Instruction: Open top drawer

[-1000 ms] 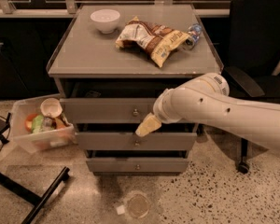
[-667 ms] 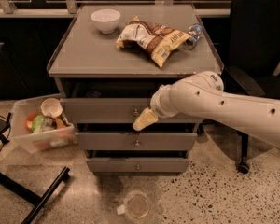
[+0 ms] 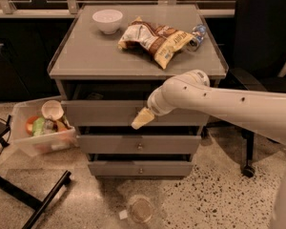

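Since a second ago the arm has crept down and to the left, bringing the hand [image 3: 142, 119] to the middle of the top drawer's front, at frame centre. Its cream tip points down and left over the spot where the knob should be; the knob itself is hidden behind it. Whether the hand is open or closed, I cannot tell.

The top drawer sits directly under the worktop [image 3: 86, 56], above the middle drawer [image 3: 114, 144]. A dark gap shows along its upper edge, so it may already stand slightly out.

It looks like a rigid, flat-fronted drawer that will move only straight outward on its runners. With contents unseen, its weight is a guess, but it should slide rather than lift. The central knob is probably the only sound hold: small, round and likely smooth, so a grip there could slip off under a hard pull.
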